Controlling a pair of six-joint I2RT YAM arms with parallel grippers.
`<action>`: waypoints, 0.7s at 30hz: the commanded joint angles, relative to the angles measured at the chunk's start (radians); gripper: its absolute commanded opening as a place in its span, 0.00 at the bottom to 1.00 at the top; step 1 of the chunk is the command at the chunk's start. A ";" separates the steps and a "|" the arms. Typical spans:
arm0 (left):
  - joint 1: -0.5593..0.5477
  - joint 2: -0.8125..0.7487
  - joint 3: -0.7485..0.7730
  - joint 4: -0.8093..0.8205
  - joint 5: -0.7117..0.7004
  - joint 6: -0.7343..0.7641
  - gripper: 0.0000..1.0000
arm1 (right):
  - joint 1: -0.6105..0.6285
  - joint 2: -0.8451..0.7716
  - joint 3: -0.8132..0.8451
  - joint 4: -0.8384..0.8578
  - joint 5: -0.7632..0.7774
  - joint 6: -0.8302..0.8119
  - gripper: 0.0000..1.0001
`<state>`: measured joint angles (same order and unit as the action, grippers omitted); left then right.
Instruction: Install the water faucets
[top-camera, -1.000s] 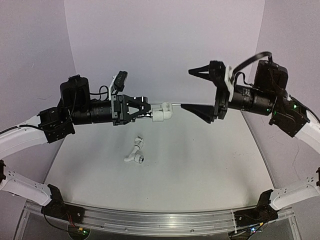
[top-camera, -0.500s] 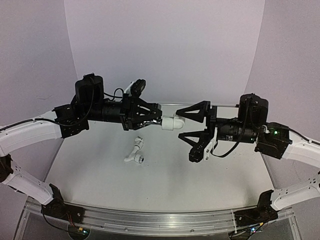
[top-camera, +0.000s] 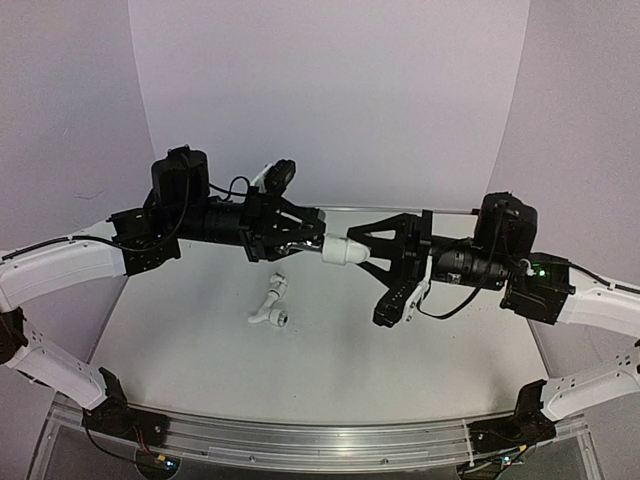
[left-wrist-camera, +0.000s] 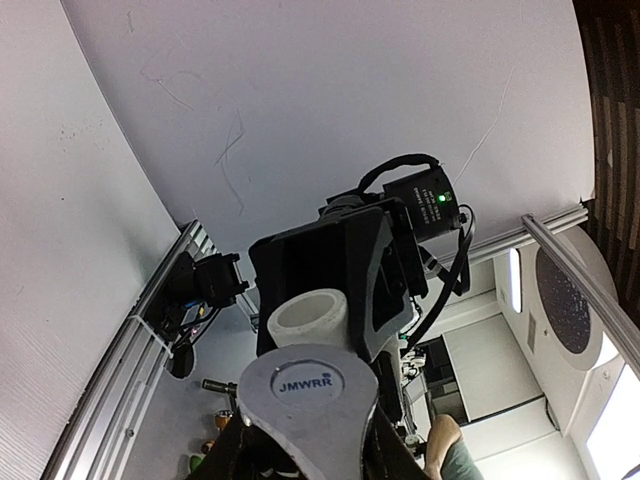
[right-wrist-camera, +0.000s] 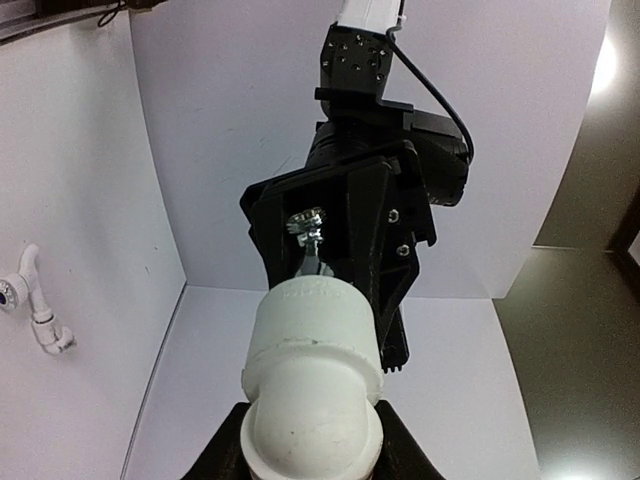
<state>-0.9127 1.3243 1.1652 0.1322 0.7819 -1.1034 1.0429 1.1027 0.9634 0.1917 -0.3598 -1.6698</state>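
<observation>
Both arms reach inward, meeting mid-frame, wrists level. The left gripper (top-camera: 308, 240) is clamped tight; the right gripper (top-camera: 368, 275) faces it with its 2 fingers closing on the fitting's end.

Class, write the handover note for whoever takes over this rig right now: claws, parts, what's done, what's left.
Left claw: shut on the white fitting, held in the air.
Right claw: closing, fingers drawn in about the fitting's free end.
Second faucet: lying loose on the table.
Done: one part lifted.
Left: right claw probably takes hold next; nothing looks installed yet.
</observation>
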 joint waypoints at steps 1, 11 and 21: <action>0.003 -0.007 0.071 0.092 0.007 0.008 0.00 | 0.016 -0.013 0.043 0.025 0.015 0.200 0.25; 0.001 -0.052 0.033 0.100 -0.076 0.101 0.00 | 0.020 0.052 0.242 -0.077 0.055 0.712 0.17; 0.001 -0.106 -0.033 0.189 -0.134 0.167 0.00 | 0.020 0.088 0.329 -0.116 0.098 1.254 0.12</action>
<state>-0.9092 1.2645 1.1576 0.2572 0.6765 -0.9956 1.0651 1.1856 1.2016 -0.0124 -0.3189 -0.7483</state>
